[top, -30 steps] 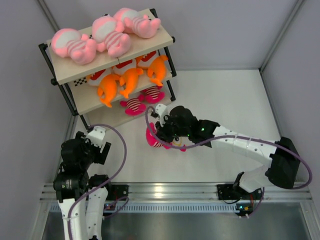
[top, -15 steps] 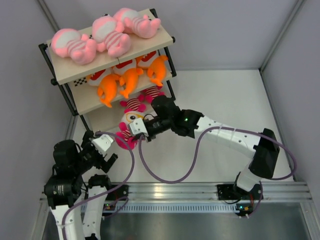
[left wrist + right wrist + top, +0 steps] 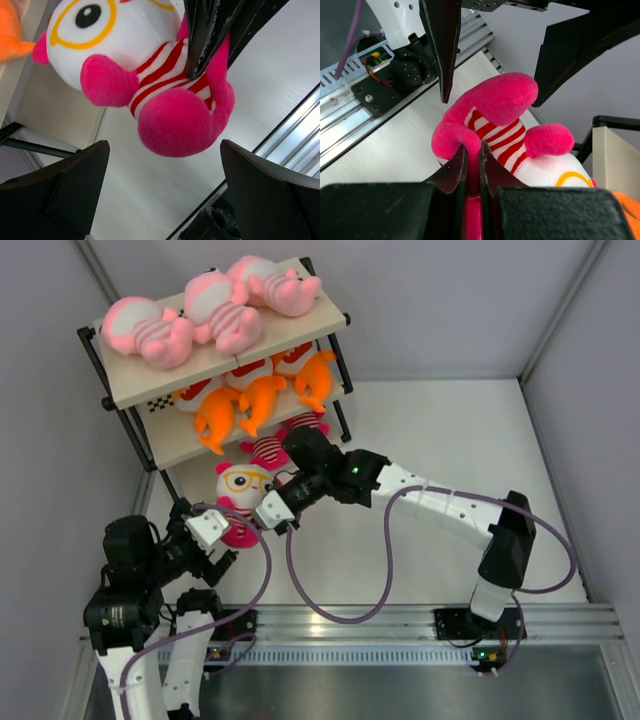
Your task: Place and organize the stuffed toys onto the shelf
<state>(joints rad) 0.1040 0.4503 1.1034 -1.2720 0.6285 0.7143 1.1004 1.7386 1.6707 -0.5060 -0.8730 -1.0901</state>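
Observation:
My right gripper (image 3: 258,515) is shut on a limb of a white-headed toy in a magenta-striped shirt (image 3: 238,485) and holds it above the table, in front of the shelf's (image 3: 130,382) lowest tier. The wrist view shows the grip (image 3: 470,155) on that toy (image 3: 502,127). My left gripper (image 3: 210,540) is open just below the toy, which hangs above its fingers (image 3: 165,147) without touching them (image 3: 150,75). Three pale pink toys (image 3: 205,310) lie on the top board, three orange toys (image 3: 255,395) on the middle board, two more magenta-striped toys (image 3: 270,450) on the lowest tier.
The shelf's black frame post (image 3: 160,475) stands close to the left of the held toy. Grey walls enclose the table on three sides. An aluminium rail (image 3: 340,620) runs along the near edge. Purple cables loop beside both arms.
My right arm has carried the magenta-striped toy left and up, ending above my left gripper. The left gripper has shifted slightly right and up.

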